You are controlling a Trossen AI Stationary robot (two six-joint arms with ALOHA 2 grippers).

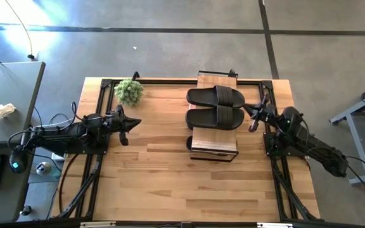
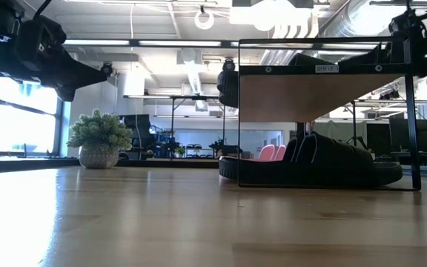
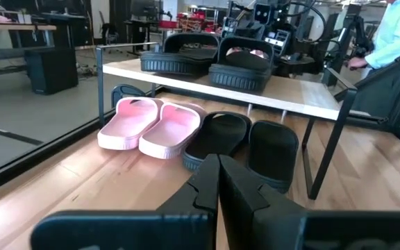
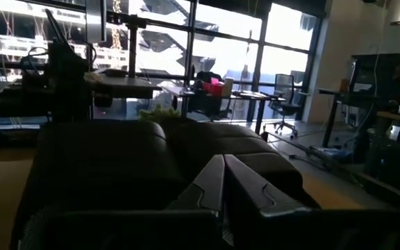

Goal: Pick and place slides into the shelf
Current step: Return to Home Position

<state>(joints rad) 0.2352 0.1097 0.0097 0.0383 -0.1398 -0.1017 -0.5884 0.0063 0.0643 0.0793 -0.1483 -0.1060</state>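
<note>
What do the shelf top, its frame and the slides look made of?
Shelf top: pale wood or wood-look laminate, matte.
Frame: thin black metal rod, probably painted, judging by its straight, slim legs.
Slides: likely moulded foam or rubber, matte, with ridged sole edges; the exact material is unclear.

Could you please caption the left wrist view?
Shelf carries one black pair on top; pink pair and second black pair sit underneath.

Right gripper (image 4: 223, 161), fingers (image 4: 210, 182) closed together, black slides (image 4: 110, 160) just ahead, windows (image 4: 221, 48) beyond
</note>
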